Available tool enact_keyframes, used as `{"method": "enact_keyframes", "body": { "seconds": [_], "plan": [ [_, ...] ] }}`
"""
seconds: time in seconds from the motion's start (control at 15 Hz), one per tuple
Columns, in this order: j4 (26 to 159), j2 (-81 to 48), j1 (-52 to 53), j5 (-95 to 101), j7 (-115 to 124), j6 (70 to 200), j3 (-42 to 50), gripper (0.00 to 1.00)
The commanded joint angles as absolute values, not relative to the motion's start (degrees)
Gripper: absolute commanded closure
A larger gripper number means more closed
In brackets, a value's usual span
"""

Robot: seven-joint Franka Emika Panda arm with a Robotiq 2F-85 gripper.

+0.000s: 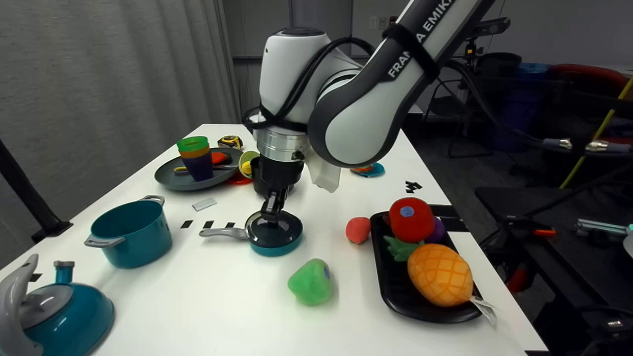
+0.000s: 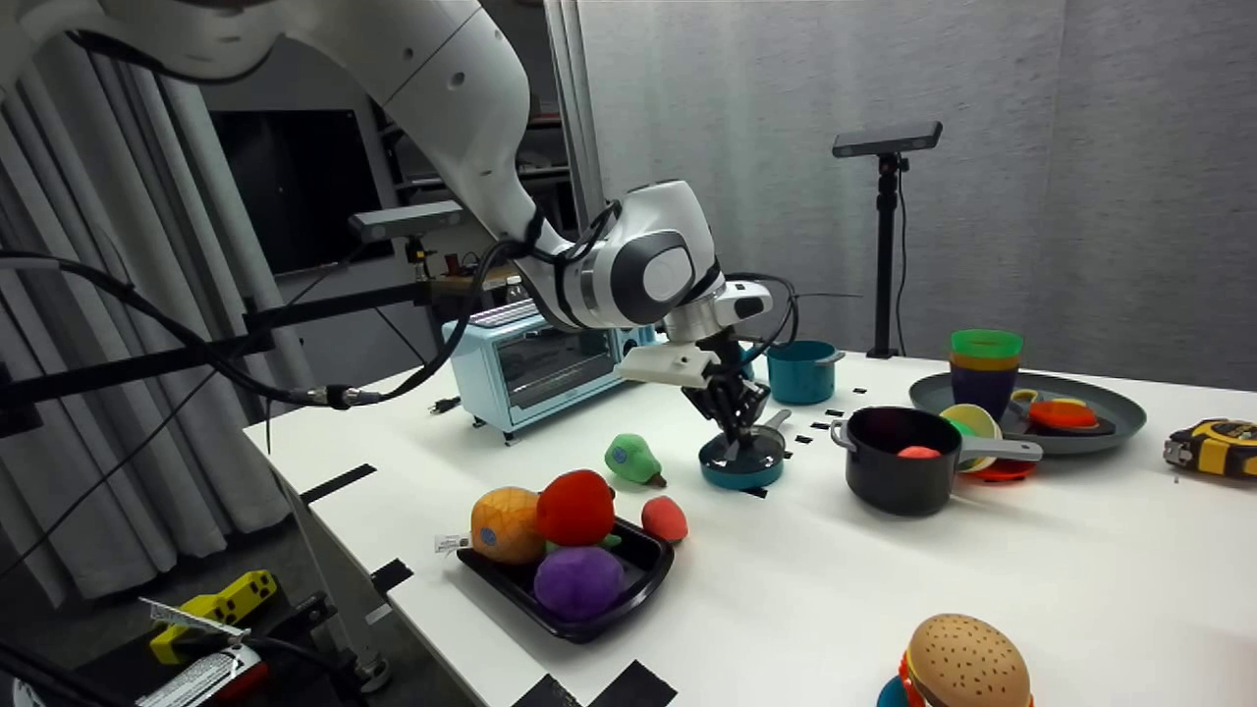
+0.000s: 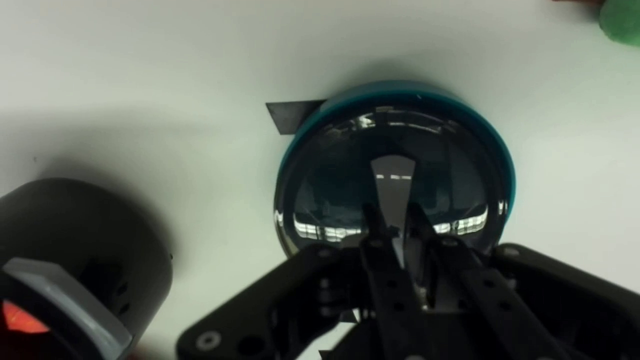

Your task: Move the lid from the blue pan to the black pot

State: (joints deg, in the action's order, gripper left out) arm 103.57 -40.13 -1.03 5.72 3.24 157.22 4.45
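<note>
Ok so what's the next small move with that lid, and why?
I'd probably raise the lid straight up a little: the claw appears closed on its grey handle, and the lid is over the blue pan, while the black pot stands uncovered.

Strips of black tape mark the white table. In an exterior view, reckoned from the blue pan: teal pot at 1 o'clock, plate between 2 and 3, black pot at 3, tape measure farther out at 3, tray and small red toy at 8, green toy at 9, oven at 10. In an exterior view, the kettle stands at 8.
</note>
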Motion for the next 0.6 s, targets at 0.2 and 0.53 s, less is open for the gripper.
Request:
{"method": "enact_keyframes", "body": {
  "seconds": [0.2,0.53],
  "plan": [
    [105.37,-36.88,-0.12,5.35,5.18,155.61,6.45,0.96],
    [107.94,-32.07,-0.08,5.53,5.44,154.68,6.91,0.96]
  ]
}}
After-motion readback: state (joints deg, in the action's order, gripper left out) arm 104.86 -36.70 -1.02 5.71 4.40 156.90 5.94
